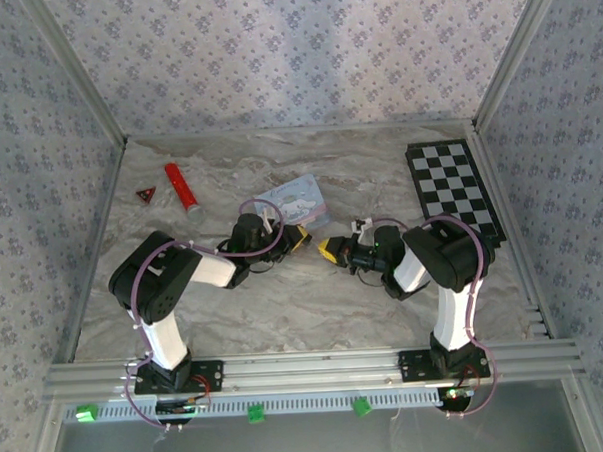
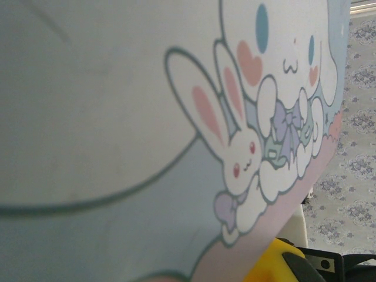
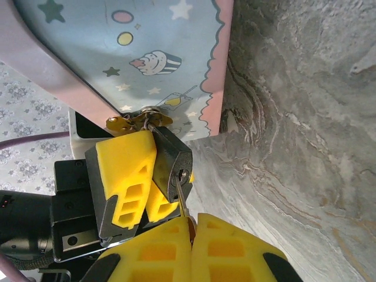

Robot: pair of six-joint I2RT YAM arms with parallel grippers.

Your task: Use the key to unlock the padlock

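In the right wrist view the small black padlock (image 3: 170,154) hangs by its shackle from a brass hasp (image 3: 136,121) on the pale blue cartoon tin (image 3: 117,53). The left gripper's yellow fingers (image 3: 124,170) are shut on the padlock's body from both sides. The thin key (image 3: 181,198) runs from my right gripper (image 3: 192,226), which is shut on it, up into the keyhole on the padlock's underside. From above, the left gripper (image 1: 300,239) and right gripper (image 1: 331,251) meet tip to tip just in front of the tin (image 1: 295,201). The left wrist camera sits close against the tin's printed lid (image 2: 176,147), with one yellow finger (image 2: 271,267) at the bottom.
A red cylinder with a white tip (image 1: 182,188) and a small red triangle (image 1: 145,196) lie at the back left. A black-and-white chessboard (image 1: 452,189) lies at the right. Patterned walls close in the marbled table (image 1: 305,306) on three sides.
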